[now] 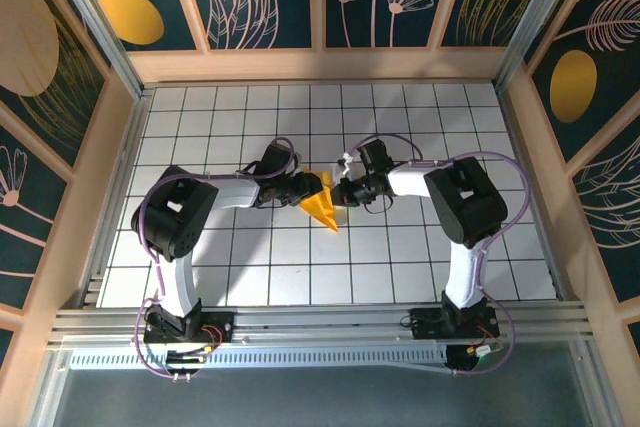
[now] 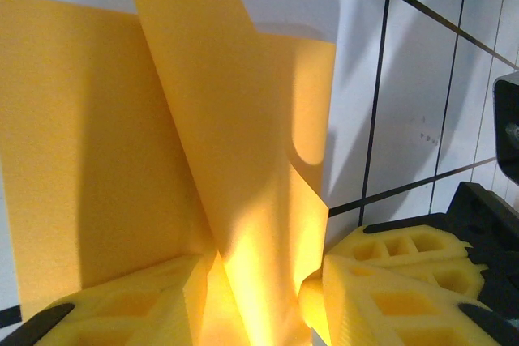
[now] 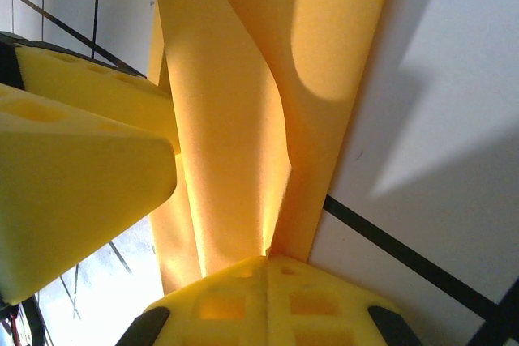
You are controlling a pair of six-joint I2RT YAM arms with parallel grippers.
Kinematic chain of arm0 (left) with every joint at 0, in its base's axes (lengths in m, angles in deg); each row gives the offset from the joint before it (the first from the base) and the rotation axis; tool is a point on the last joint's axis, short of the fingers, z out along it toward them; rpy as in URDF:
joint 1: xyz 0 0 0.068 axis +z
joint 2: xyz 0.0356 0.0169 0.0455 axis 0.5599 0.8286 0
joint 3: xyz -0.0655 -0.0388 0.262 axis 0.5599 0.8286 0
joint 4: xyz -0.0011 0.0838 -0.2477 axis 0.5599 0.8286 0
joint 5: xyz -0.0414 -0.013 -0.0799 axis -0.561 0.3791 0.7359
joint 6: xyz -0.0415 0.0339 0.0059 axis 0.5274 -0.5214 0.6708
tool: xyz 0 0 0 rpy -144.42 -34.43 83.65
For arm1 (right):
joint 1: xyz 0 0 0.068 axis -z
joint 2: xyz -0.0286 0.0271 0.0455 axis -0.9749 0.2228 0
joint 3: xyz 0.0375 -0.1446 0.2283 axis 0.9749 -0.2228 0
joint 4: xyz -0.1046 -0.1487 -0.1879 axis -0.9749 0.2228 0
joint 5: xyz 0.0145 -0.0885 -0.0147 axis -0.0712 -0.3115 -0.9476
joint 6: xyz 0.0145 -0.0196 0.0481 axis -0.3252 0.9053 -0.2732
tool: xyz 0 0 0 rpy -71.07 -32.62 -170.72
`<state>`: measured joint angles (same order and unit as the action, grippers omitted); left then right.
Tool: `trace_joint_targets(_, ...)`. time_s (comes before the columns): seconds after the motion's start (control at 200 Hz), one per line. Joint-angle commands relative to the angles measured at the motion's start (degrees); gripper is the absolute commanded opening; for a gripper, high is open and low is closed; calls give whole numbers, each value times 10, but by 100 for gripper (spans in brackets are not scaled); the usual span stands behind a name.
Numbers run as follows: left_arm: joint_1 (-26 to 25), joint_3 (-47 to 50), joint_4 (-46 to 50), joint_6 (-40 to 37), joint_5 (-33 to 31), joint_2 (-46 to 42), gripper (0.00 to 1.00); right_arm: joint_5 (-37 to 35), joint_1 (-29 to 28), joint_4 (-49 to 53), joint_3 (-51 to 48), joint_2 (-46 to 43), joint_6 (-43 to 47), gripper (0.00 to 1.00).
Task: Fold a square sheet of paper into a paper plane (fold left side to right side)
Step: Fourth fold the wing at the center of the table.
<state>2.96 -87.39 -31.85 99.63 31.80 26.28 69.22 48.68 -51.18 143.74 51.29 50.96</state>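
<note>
Yellow-orange paper sits at the middle of the white gridded tabletop (image 1: 400,267): the paper plane (image 1: 322,205), its point aimed at the near edge, lies between my two grippers. The left gripper (image 1: 308,190) comes at it from the left side, the right gripper (image 1: 343,193) from the right. On the right wrist camera the right gripper (image 3: 268,305) is clenched, its foam pads (image 3: 308,301) meeting on a raised fold of the paper plane (image 3: 235,119). On the left wrist camera the left gripper (image 2: 259,313) has its pads (image 2: 122,305) partly apart, with a standing flap of the paper plane (image 2: 105,160) between them. I cannot tell whether they actually pinch it.
</note>
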Motion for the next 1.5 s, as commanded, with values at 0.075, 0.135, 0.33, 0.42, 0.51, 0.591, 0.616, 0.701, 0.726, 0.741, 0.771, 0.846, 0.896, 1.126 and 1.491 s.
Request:
trace_joint_targets(0.075, 2, 3, 44, -12, -28, -16, 44, -50, -4, 41, 1, 29, 14, 0)
trace_joint_targets(0.135, 3, -16, 52, -15, -31, -28, 45, -56, -3, 43, 0, 32, 12, 0)
trace_joint_targets(0.33, 3, -34, 98, -35, -65, -70, 47, -68, -3, 48, -4, 36, 7, 0)
trace_joint_targets(0.42, 3, -35, 103, -43, -70, -84, 41, -69, -3, 46, -5, 34, 5, 0)
trace_joint_targets(0.51, 3, -33, 80, -43, -39, -76, 26, -70, -4, 45, -5, 33, 4, 0)
trace_joint_targets(0.591, 2, -35, 48, -38, 2, -55, 14, -73, -4, 47, -4, 32, 5, 0)
trace_joint_targets(0.616, 2, -36, 38, -36, 15, -47, 12, -74, -4, 47, -4, 31, 4, 0)
trace_joint_targets(0.701, 3, -45, 20, -35, 47, -21, 7, -75, -4, 47, -5, 31, 4, 0)
trace_joint_targets(0.726, 2, -48, 17, -37, 55, -14, 6, -75, -4, 46, -5, 31, 4, 0)
trace_joint_targets(0.741, 2, -50, 16, -37, 58, -9, 5, -75, -4, 46, -5, 30, 4, 0)
trace_joint_targets(0.771, 2, -53, 14, -38, 64, -1, 4, -75, -4, 46, -6, 31, 4, 0)
trace_joint_targets(0.846, 2, -57, 7, -41, 74, 14, 3, -76, -4, 46, -6, 31, 3, 0)
trace_joint_targets(0.896, 2, -60, 9, -43, 74, 23, 3, -76, -5, 46, -6, 31, 2, 0)
trace_joint_targets(1.126, 2, -59, 19, -54, 56, 49, 2, -86, -5, 57, -5, 30, 8, 0)
trace_joint_targets(1.491, 2, -43, 43, -64, 16, 77, 0, -82, -5, 61, -4, 24, 13, 0)
